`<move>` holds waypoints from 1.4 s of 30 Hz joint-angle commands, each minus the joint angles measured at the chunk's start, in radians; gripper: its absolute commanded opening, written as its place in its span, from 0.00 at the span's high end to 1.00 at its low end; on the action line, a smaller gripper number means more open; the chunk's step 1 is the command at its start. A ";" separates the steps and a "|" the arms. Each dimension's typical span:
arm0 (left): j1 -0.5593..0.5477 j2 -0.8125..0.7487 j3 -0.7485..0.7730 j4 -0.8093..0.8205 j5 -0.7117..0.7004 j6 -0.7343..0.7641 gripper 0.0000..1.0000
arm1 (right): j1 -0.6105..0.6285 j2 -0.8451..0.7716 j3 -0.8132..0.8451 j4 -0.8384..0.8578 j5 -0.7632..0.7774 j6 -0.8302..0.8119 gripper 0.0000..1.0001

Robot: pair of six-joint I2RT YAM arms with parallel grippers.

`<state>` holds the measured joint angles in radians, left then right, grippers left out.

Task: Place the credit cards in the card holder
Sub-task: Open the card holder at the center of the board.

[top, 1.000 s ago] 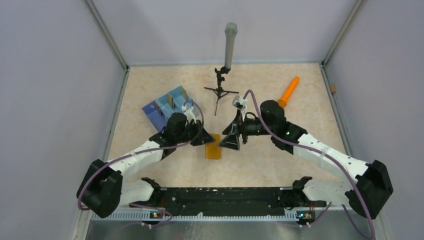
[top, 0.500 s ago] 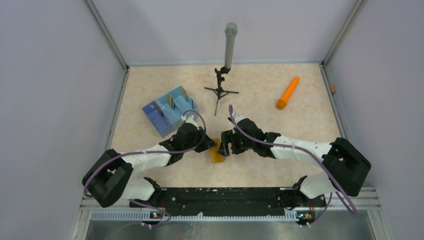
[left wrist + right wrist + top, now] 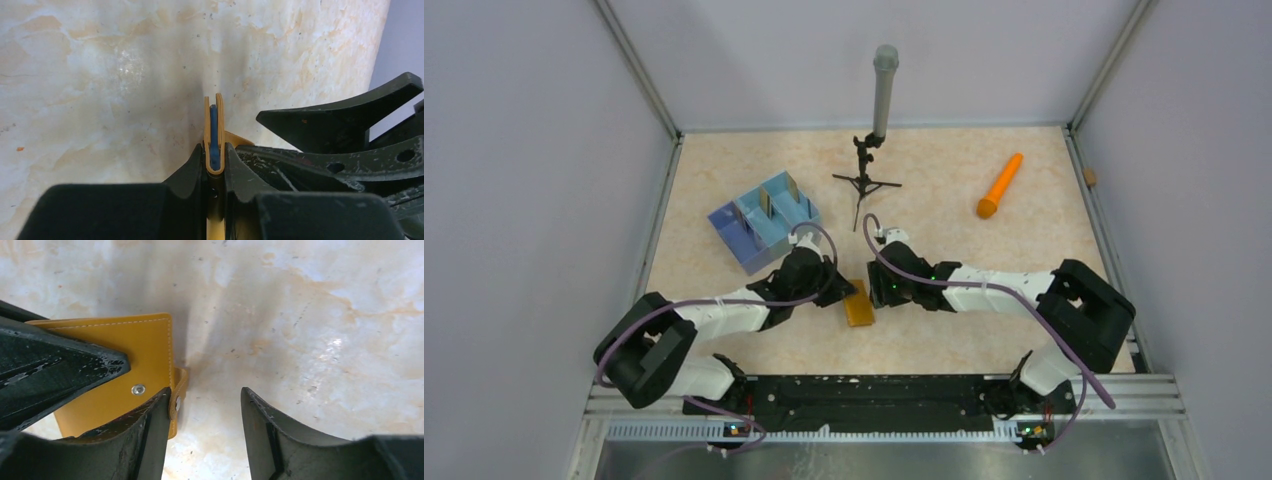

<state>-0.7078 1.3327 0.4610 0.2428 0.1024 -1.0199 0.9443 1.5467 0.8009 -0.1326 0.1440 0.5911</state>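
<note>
Seen from above, the card holder (image 3: 860, 305) sits on the table (image 3: 944, 190) between both grippers, while the credit cards (image 3: 767, 203) stand in the blue tray (image 3: 746, 240) nearby. The left wrist view shows the left gripper (image 3: 214, 152) clamped on the holder's folded edge. In the right wrist view, the right gripper (image 3: 205, 400) has its jaws apart, with the snap tab (image 3: 178, 390) against one finger.

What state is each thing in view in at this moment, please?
card holder: folded, snap tab undone
left claw: shut on the card holder
right claw: open, at the snap tab
credit cards: two standing in the blue tray
orange stick: lying on the table
grey pole: upright on its tripod
</note>
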 commanded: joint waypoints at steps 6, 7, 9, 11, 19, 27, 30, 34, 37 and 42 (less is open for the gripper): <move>-0.004 0.044 0.024 0.052 -0.011 0.005 1.00 | 0.009 0.013 0.025 0.037 0.093 -0.022 0.73; -0.005 0.047 0.025 0.047 -0.010 0.007 1.00 | 0.009 0.018 0.028 0.043 0.081 -0.026 0.83; -0.005 0.048 0.033 0.027 -0.019 0.022 0.97 | 0.009 0.021 0.035 0.042 0.056 -0.028 1.00; -0.004 0.041 0.040 -0.007 -0.040 0.041 0.80 | 0.010 0.005 0.037 0.031 0.041 -0.030 1.00; -0.004 -0.020 0.060 -0.123 -0.077 0.098 0.09 | 0.008 -0.176 0.066 -0.059 -0.020 -0.055 1.00; -0.004 -0.093 0.031 -0.051 0.038 0.110 0.01 | 0.007 -0.254 0.072 -0.068 -0.077 -0.040 1.00; -0.004 -0.105 0.019 -0.029 0.059 0.107 0.01 | 0.008 -0.261 0.070 -0.060 -0.090 -0.038 1.00; -0.005 -0.107 0.010 -0.043 0.058 0.098 0.05 | 0.009 -0.268 0.070 -0.068 -0.074 -0.032 1.00; -0.005 -0.110 -0.003 -0.053 0.063 0.091 0.12 | 0.008 -0.270 0.070 -0.079 -0.061 -0.026 1.00; -0.005 -0.108 -0.009 -0.087 0.066 0.096 0.19 | 0.008 -0.281 0.066 -0.079 -0.058 -0.022 1.00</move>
<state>-0.7086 1.2453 0.4614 0.1604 0.1532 -0.9348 0.9451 1.3094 0.8410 -0.2161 0.0757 0.5587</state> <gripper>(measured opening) 0.830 0.012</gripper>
